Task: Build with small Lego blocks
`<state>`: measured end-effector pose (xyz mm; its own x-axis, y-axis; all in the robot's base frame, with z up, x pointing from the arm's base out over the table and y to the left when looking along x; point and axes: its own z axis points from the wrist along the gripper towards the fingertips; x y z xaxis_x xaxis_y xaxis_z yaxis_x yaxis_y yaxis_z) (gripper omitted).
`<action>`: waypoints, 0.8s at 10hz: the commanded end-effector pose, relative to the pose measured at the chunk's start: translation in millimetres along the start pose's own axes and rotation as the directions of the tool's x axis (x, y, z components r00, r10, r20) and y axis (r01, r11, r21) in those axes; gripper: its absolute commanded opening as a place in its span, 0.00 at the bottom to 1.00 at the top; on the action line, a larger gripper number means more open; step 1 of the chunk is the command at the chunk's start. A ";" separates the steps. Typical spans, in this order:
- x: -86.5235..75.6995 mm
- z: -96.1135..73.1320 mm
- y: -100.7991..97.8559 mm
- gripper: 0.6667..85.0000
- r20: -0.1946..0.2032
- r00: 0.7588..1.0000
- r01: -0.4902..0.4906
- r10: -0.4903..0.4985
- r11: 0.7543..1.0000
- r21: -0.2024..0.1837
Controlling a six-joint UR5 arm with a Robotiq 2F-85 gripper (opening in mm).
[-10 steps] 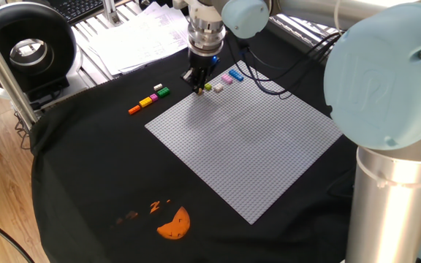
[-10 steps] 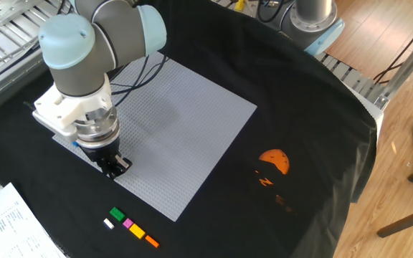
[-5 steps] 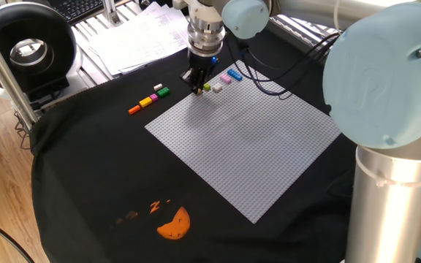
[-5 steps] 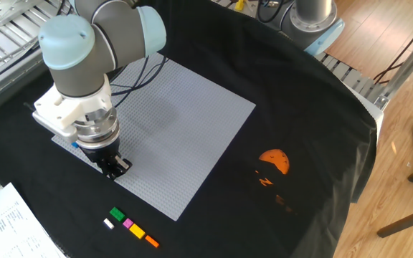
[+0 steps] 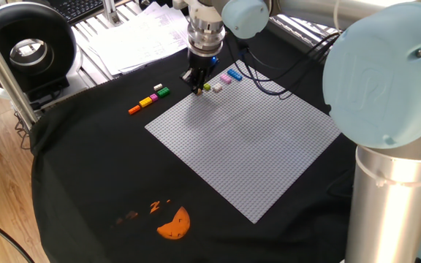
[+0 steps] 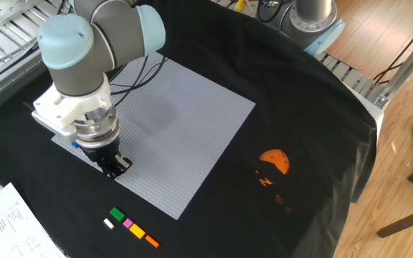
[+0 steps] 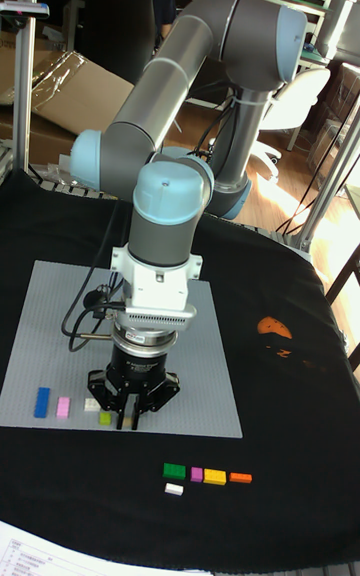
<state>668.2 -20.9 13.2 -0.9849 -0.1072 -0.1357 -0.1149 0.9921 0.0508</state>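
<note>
My gripper (image 7: 127, 420) hangs low over the near edge of the grey baseplate (image 7: 200, 376), fingertips drawn close together, and I see nothing between them. A lime block (image 7: 105, 418) sits just left of the tips, with a whitish block (image 7: 92, 404), a pink block (image 7: 63, 407) and a blue block (image 7: 42, 402) in a row on the plate. On the black cloth lie green (image 7: 174, 471), white (image 7: 173, 488), pink (image 7: 196, 475), yellow (image 7: 214, 477) and orange (image 7: 240, 478) blocks. The gripper (image 5: 198, 88) also shows beside the lime block (image 5: 207, 88), and the gripper (image 6: 113, 168) from the other side.
An orange half-round print (image 5: 174, 223) marks the cloth near the front. Papers (image 5: 141, 36) and a black round device (image 5: 28, 47) lie beyond the cloth's far edge. The arm's base (image 5: 393, 197) stands at the right, with cables (image 5: 283, 66) trailing behind the plate.
</note>
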 end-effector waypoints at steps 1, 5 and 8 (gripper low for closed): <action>-4.1 -17.6 6.4 0.58 0.000 1.000 0.021 -0.021 0.999 -0.037; -17.0 -44.4 -1.5 0.14 -0.030 0.999 -0.021 0.021 1.000 0.009; -27.9 -61.7 -4.7 0.01 -0.046 0.999 -0.015 0.015 1.000 0.010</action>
<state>680.7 -24.1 61.6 -0.9901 -0.1019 -0.0963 -0.1063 0.9935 0.0415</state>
